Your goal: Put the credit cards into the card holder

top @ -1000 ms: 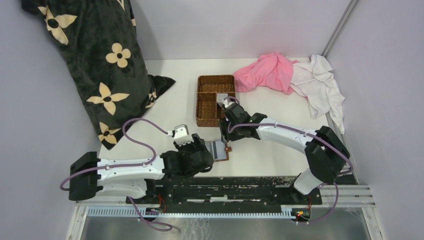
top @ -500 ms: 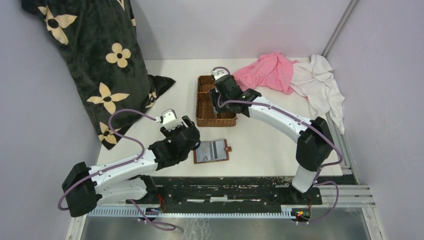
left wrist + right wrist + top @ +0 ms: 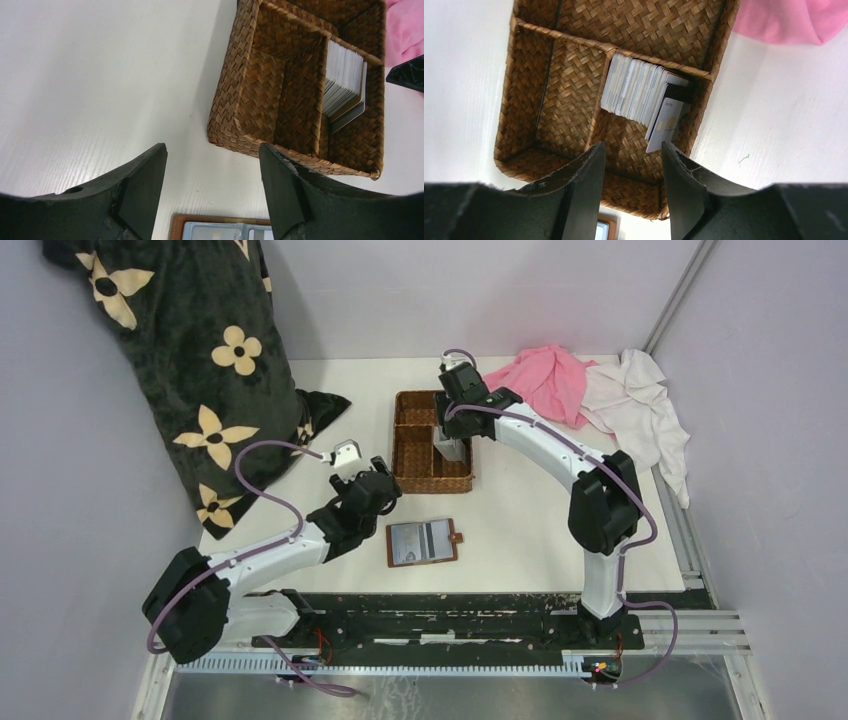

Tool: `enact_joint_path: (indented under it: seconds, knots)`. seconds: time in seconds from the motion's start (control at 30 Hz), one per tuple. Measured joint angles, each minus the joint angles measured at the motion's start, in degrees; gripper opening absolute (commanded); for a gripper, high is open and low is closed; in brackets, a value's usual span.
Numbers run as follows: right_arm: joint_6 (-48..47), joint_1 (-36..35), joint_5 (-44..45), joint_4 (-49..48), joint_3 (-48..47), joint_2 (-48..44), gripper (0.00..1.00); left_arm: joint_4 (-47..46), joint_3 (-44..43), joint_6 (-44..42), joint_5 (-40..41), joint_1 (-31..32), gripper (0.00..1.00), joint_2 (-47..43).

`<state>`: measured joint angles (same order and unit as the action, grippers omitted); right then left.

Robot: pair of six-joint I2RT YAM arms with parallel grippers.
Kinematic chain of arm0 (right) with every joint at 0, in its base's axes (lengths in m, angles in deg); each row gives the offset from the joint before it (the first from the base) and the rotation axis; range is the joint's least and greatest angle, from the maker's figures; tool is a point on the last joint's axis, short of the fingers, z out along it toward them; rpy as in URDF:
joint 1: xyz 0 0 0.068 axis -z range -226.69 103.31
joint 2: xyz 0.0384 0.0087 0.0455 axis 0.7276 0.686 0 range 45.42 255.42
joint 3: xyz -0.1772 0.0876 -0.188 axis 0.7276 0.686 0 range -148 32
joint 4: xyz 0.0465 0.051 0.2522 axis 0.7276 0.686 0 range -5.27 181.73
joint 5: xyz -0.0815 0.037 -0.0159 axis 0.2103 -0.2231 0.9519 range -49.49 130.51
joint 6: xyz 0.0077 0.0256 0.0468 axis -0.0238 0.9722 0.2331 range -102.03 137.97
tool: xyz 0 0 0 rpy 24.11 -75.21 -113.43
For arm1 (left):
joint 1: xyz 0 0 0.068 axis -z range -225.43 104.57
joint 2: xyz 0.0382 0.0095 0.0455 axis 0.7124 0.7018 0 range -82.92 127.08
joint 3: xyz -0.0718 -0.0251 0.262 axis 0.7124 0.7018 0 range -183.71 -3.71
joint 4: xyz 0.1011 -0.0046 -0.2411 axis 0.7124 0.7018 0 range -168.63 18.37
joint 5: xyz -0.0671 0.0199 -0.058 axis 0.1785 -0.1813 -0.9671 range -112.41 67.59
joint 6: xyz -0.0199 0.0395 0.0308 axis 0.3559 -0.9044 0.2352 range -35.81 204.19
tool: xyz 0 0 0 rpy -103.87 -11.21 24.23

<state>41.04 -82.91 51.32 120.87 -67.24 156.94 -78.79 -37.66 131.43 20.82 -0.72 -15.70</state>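
The card holder (image 3: 422,542) lies open and flat on the white table, with cards showing in its clear slots; its edge also shows in the left wrist view (image 3: 220,230). A stack of credit cards (image 3: 639,95) stands on edge in the wicker basket's (image 3: 415,480) right compartment, also visible as cards (image 3: 342,85). My left gripper (image 3: 378,485) hovers between holder and basket, open and empty (image 3: 211,150). My right gripper (image 3: 447,438) hangs over the basket near the cards, open with nothing between its fingers (image 3: 632,146).
A black pillow with cream flowers (image 3: 190,370) leans at the far left. A pink cloth (image 3: 545,385) and a white cloth (image 3: 645,410) lie at the far right, close to the basket. Walls close in the table on three sides.
My right gripper has swung from beside the card holder back over the basket. My left gripper has moved level from over the holder's left edge, opened wider and drawn away toward the basket.
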Motion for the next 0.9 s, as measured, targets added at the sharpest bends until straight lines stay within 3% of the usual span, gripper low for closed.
enact_joint_path:
  seconds: [0.9]
  knots:
    - [10.4, 6.3, -8.7, -3.7, 3.7, 4.8, 0.51, -11.8, -3.5, -4.7, -13.7, -5.7, 0.73, 14.6]
